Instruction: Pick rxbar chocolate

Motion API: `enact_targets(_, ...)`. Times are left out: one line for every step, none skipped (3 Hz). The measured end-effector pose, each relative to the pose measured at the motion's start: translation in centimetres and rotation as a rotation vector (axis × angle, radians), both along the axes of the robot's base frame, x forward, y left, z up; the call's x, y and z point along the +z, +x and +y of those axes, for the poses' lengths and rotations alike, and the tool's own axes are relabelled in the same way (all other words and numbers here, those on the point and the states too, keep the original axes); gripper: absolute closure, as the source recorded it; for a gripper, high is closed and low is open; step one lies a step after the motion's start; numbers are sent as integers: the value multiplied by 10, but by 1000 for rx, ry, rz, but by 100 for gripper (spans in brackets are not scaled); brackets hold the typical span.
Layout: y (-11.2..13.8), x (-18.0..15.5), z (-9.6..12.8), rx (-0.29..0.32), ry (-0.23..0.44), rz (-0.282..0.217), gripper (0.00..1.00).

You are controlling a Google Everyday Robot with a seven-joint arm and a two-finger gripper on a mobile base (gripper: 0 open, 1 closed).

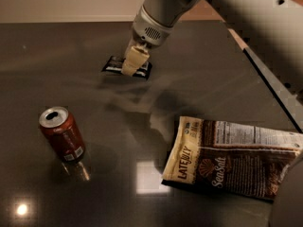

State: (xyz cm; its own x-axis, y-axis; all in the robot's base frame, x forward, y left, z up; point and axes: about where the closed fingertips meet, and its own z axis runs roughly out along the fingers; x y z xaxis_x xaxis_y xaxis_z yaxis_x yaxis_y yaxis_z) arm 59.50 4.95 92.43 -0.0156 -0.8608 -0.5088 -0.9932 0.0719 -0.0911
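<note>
While aloft, gripper fingers (pixel 134 60) around rxbar chocolate (pixel 112 65)

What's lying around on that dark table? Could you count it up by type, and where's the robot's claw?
Drink cans: 1, the red cylindrical metal soda can, upright.
Chip bags: 1, the large brown Late July chip bag, lying flat.
Snack bars: 1, the small flat black rxbar chocolate wrapper, held up off the table by the gripper around its middle.
Total: 2 things on the dark table, 1 held above it.
</note>
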Motion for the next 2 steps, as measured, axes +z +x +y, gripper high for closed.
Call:
enact_targets(0, 22, -3, 38, 29, -13, 100)
enact_targets(0, 22, -2, 38, 29, -13, 100)
